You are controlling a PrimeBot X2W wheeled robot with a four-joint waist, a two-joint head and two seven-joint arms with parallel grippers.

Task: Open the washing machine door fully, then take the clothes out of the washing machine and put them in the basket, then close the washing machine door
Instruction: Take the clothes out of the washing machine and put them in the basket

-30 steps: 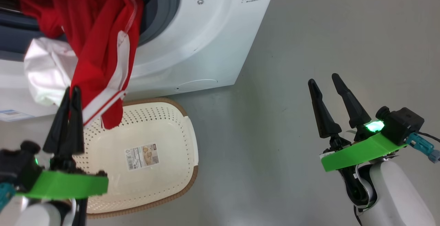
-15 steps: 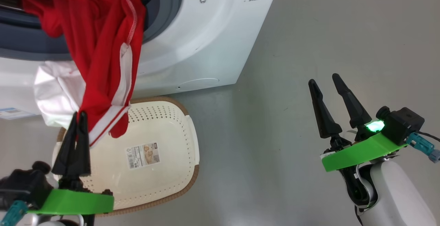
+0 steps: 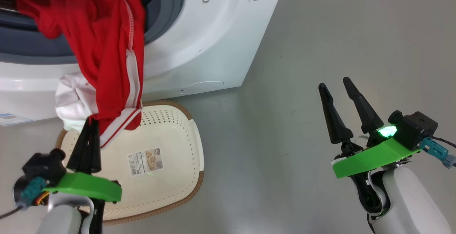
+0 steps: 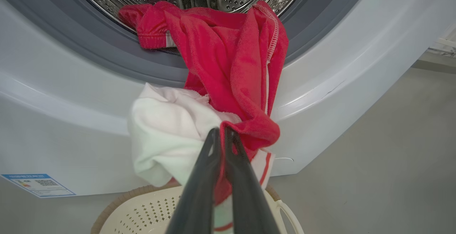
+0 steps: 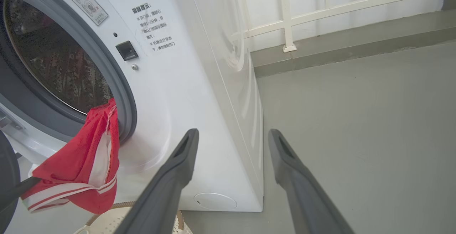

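1. Red cloth, the clothes (image 3: 103, 48), spilled over the lower edge of the grey gasket and hung down the front of the washing machine (image 3: 199, 48).
2. The left gripper (image 3: 92, 121) was clamped tight on the lower end of the clothes, its fingertips pinching the red fabric just above the red-and-white striped band.
3. A white bunch of the same bundle bulged just beside the fingertips, on the robot's left.
4. The pinched end hung over the far edge of the basket (image 3: 197, 148), the edge nearest the machine's foot. The basket stood on the grey floor (image 3: 285, 66), close against the machine's front.
5. The right gripper (image 3: 335, 82) had its fingers spread wide with nothing between them. It was above bare floor off the machine's right front corner, well apart from the clothes.
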